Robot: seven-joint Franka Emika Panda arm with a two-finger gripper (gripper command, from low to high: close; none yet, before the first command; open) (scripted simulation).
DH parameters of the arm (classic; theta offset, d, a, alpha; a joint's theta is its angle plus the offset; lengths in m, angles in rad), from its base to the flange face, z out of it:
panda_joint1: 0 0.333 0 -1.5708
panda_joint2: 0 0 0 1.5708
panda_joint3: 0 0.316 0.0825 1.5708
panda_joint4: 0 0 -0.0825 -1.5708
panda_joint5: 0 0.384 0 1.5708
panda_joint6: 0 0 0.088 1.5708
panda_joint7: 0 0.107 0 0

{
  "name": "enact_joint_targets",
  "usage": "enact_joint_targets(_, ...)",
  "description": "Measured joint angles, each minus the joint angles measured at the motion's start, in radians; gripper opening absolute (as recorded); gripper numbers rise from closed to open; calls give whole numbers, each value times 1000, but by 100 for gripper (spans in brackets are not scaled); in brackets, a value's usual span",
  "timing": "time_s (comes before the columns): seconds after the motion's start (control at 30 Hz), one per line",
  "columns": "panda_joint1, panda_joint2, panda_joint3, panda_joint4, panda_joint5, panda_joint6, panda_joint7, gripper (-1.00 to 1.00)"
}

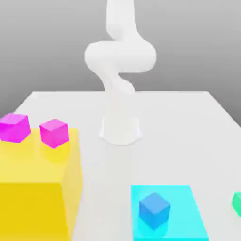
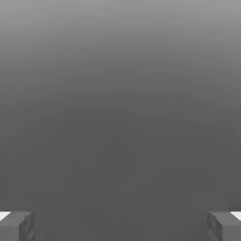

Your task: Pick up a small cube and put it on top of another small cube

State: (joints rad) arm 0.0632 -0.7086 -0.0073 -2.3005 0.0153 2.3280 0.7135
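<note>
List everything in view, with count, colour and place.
magenta cubes: two, magenta, on top of the yellow block
yellow block: one, yellow, at the exterior view's left
cyan slab: one, cyan, near the front, right of centre in the exterior view
blue cube: one, blue, on the cyan slab
green cube: one, green, cut off at the exterior view's right edge
table: one, white, under the scene
arm: one, white, based on the table
jaws: one pair, grey, wide open, in the hand view
</note>
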Motion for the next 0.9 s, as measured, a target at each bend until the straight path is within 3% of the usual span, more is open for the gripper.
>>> enact_joint_targets(0.53,313,587,58,-3,81,179,-542,0)
enact_joint_targets(0.73,416,803,107,-5,36,248,-691,0)
enact_joint_targets(0.9,476,984,138,-6,-60,305,-773,0)
